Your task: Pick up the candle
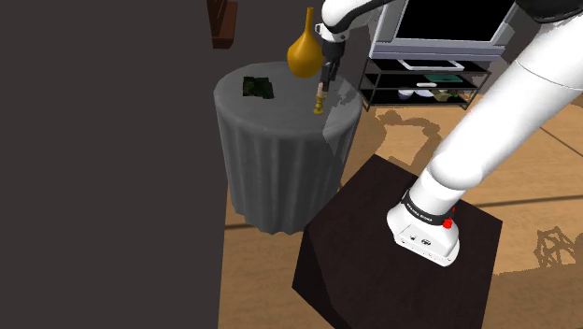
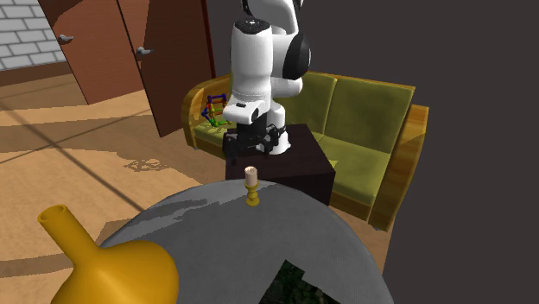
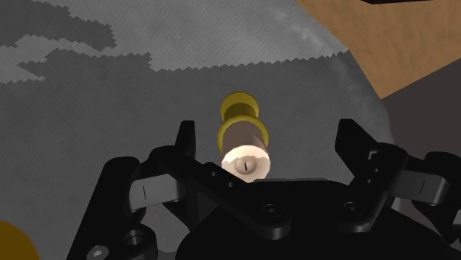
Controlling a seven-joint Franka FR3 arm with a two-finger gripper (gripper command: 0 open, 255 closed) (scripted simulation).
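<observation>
A short pale candle (image 1: 319,90) in a small yellow holder stands upright on a round table draped in grey cloth (image 1: 280,159), near the edge facing the stand. My black gripper (image 1: 327,67) hangs just above it, open. In the wrist view the candle (image 3: 244,148) is seen from above between the two spread fingers, closer to one of them, and neither finger touches it. The second exterior view has the candle (image 2: 251,185) at the table's (image 2: 259,237) far rim, with the gripper (image 2: 251,154) right over it.
A yellow long-necked vase (image 1: 305,51) stands on the table just behind the candle, large in the foreground (image 2: 112,272) of the second exterior view. A dark green object (image 1: 258,88) lies farther across the table. A green sofa (image 2: 363,121) and a shelf unit (image 1: 425,84) stand nearby.
</observation>
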